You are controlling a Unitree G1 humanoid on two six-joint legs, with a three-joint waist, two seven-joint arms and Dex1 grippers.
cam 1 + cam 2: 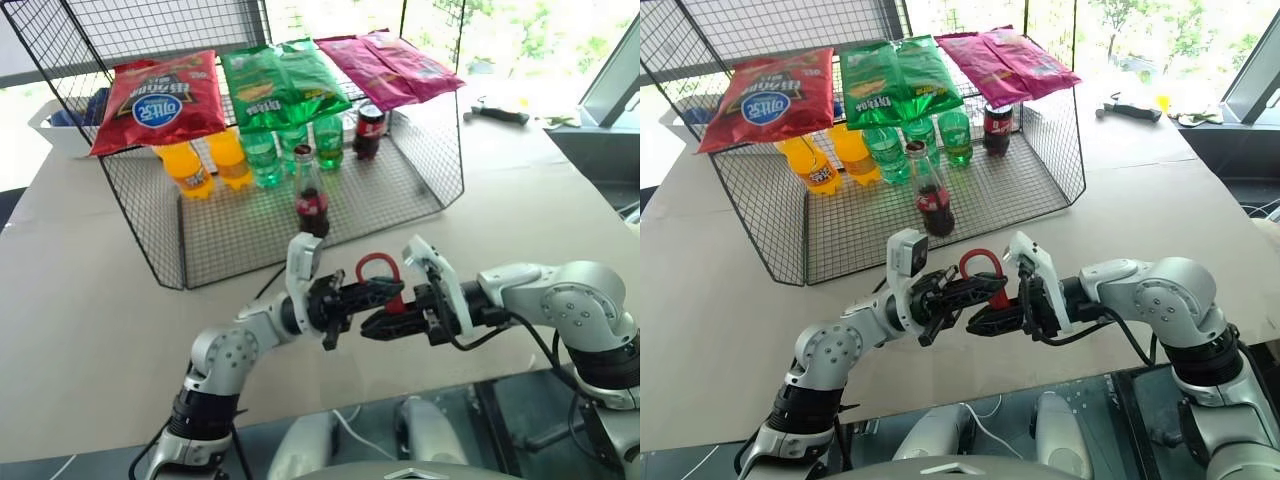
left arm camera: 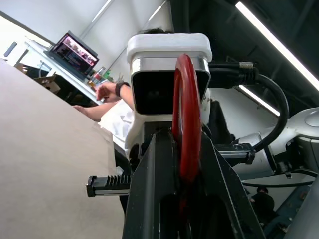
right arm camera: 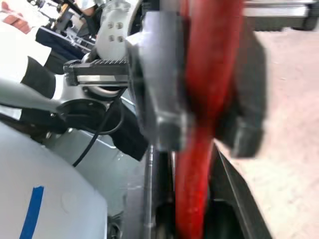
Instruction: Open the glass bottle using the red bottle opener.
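Observation:
The glass bottle (image 1: 311, 195) of dark cola with a red label stands upright on the wire rack's floor, just beyond my two hands. The red bottle opener (image 1: 377, 268) is held in the air in front of it, its ring head up. My left gripper (image 1: 392, 291) comes in from the left and is shut on the opener. From the right, my right gripper (image 1: 368, 324) is shut on the opener's lower part, and the two grippers overlap. The left wrist view shows the opener (image 2: 187, 119) clamped edge-on between black fingers (image 2: 149, 199).
A wire rack (image 1: 430, 160) on the tan table holds orange soda bottles (image 1: 185, 165), green ones (image 1: 265, 155) and a squat dark cola bottle (image 1: 369, 130), with snack bags (image 1: 160, 100) on top. A black tool (image 1: 500, 113) lies far right. A person's hand (image 2: 107, 91) shows beside a laptop.

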